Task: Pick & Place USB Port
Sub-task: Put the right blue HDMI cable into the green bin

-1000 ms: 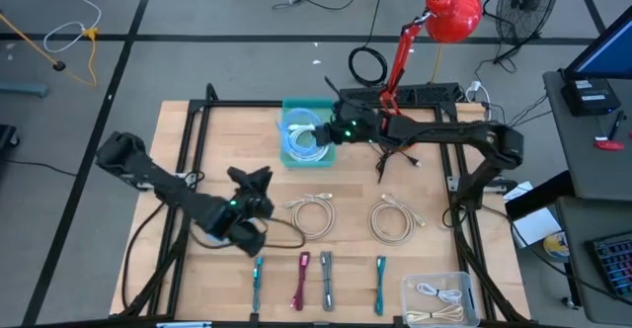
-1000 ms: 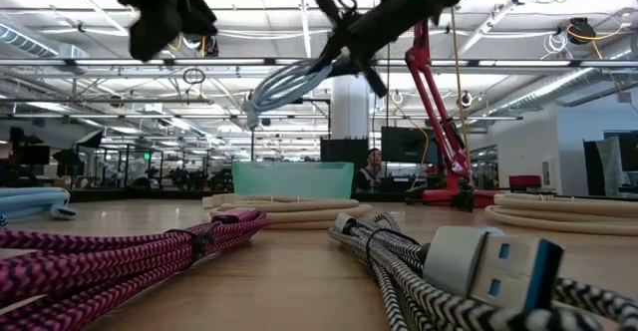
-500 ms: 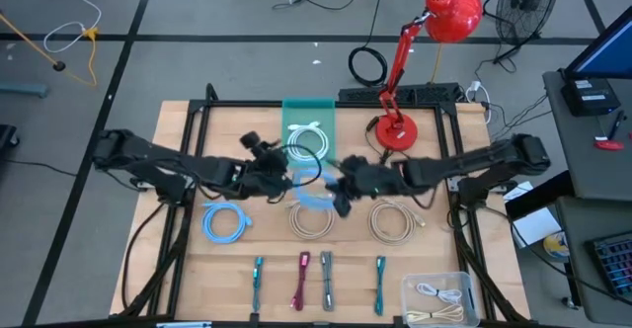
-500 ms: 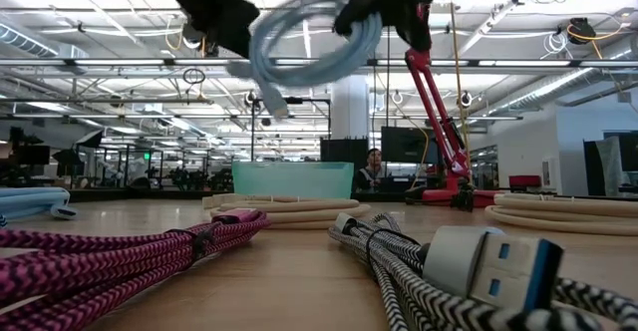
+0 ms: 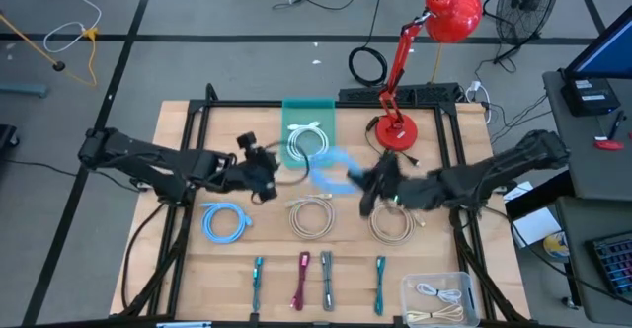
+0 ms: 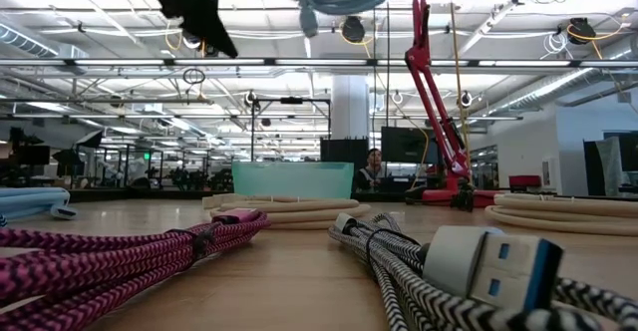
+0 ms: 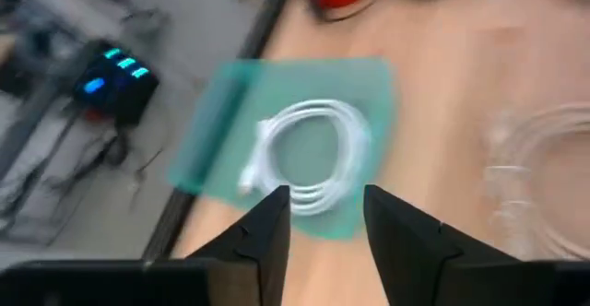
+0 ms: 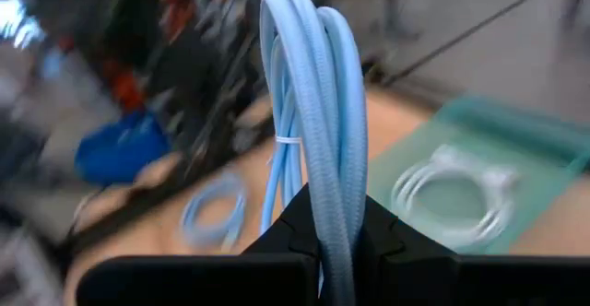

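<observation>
The light blue cable coil (image 5: 334,170) hangs in the air just beside the teal bin (image 5: 308,130) in the high view, clamped by the right gripper (image 5: 367,182), with the left gripper (image 5: 265,173) on the bin's other side and part of the bin between them. In the left wrist view its fingers (image 7: 267,228) stand apart, empty, before the bin (image 7: 217,112) holding a white cable (image 7: 309,154). The right wrist view shows smooth round strands (image 8: 318,85) pinched tight between the jaws.

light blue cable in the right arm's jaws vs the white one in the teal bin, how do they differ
The light blue cable is held up off the table, clamped in the right gripper; the white cable lies flat inside the teal bin. The light blue cable hangs edge-on as a bunch of loops; the white cable forms an open ring. They differ in colour. Both are coiled cables.
</observation>
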Controlling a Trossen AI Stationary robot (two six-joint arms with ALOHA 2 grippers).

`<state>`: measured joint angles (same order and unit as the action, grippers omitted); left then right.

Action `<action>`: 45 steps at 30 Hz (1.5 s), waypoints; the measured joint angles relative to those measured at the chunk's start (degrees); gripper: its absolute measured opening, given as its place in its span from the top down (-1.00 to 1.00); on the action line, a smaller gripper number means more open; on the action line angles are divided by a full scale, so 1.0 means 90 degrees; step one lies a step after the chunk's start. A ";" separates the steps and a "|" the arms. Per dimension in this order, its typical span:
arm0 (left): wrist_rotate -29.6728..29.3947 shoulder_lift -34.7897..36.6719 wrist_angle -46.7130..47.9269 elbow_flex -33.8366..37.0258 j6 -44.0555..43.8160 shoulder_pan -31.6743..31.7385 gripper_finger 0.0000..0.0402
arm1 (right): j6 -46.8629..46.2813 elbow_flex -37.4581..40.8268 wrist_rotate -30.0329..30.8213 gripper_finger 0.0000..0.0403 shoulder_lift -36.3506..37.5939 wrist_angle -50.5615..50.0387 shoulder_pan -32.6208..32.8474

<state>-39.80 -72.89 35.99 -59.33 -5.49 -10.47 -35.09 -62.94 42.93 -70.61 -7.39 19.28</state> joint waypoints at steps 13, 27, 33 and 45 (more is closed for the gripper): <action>-0.4589 -0.1083 -0.3761 -0.0015 0.4851 -0.2525 0.56 | -0.0667 0.0000 -0.3238 0.95 0.0534 0.1818 -0.2772; -0.4640 -0.2507 -0.6488 -0.0035 0.8450 -0.0677 0.56 | -0.1359 -0.0092 -0.4283 0.95 -0.0472 0.2757 -0.3047; -0.5176 -0.1984 -0.6519 -0.0034 0.8208 -0.0354 0.56 | -0.1179 -0.0097 -0.4283 0.95 -0.0101 0.2263 -0.3185; -0.4561 -0.1506 -0.4804 -0.0988 0.8522 -0.1312 0.57 | -0.1966 -0.0109 -0.4298 0.95 0.0210 0.2630 -0.4021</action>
<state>-80.85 -86.45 -7.24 -68.22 71.21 -22.28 -52.79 -63.92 4.25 -68.72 16.28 -16.91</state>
